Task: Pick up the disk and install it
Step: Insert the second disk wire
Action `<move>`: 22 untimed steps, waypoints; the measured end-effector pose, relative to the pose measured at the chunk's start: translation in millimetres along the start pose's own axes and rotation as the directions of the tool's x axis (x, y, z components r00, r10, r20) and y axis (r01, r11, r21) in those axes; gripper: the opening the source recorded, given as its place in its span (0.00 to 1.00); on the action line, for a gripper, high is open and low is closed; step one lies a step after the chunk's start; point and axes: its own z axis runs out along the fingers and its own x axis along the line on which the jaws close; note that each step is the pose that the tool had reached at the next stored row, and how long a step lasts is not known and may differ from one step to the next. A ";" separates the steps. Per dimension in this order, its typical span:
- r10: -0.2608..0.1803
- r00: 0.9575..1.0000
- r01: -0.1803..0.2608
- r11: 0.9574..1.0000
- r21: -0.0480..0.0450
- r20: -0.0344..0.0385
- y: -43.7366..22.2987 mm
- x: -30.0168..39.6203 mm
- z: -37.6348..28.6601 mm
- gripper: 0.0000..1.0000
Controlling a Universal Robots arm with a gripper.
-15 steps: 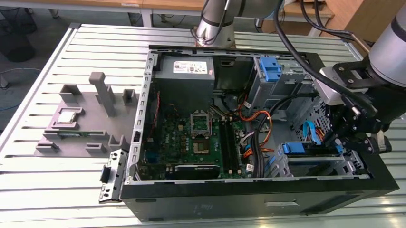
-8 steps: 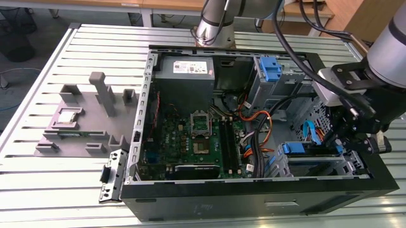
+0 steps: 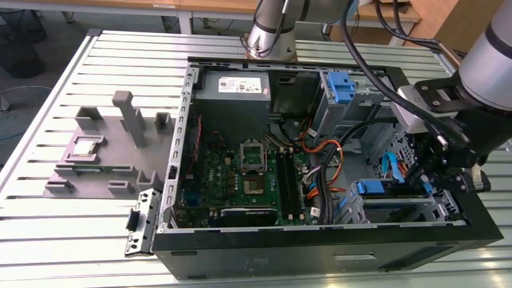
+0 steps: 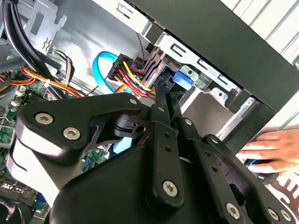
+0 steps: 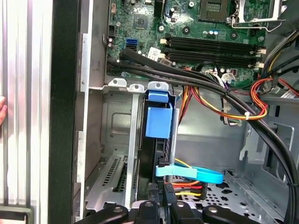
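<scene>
The disk stands on edge in the metal drive cage at the open computer case's corner on the exterior view's right, its blue carrier tab facing the motherboard. My gripper hangs inside the case just behind the disk's cabled end. In both wrist views the black fingers run together to a narrow tip at the disk's cabled end, shut with no gap showing. In the first wrist view my gripper lines up with the disk's thin dark edge.
A light blue data cable and red-yellow power wires crowd the disk's rear end. Thick black cables cross above the cage. A grey power-supply box sits at the back. A person's hand rests outside the case wall.
</scene>
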 end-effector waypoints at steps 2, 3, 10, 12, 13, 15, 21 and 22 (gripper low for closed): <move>0.000 1.000 0.000 1.000 0.001 0.000 0.3 -0.5 0.3 0.16; 0.000 1.000 0.000 1.000 0.001 0.000 0.3 -0.6 0.4 0.16; 0.000 1.000 0.000 1.000 0.004 -0.001 0.8 -0.9 2.7 0.16; 0.000 1.000 0.000 1.000 0.004 0.000 0.9 -0.9 3.0 0.16; 0.001 1.000 -0.001 1.000 0.004 0.000 0.9 -0.9 3.1 0.16; 0.002 1.000 -0.002 1.000 0.004 -0.001 0.8 -1.0 2.8 0.16; 0.019 1.000 -0.019 1.000 0.004 -0.003 -0.1 -1.7 -4.2 0.16; 0.032 0.999 -0.032 0.999 0.004 -0.005 -0.2 -1.7 -4.2 0.16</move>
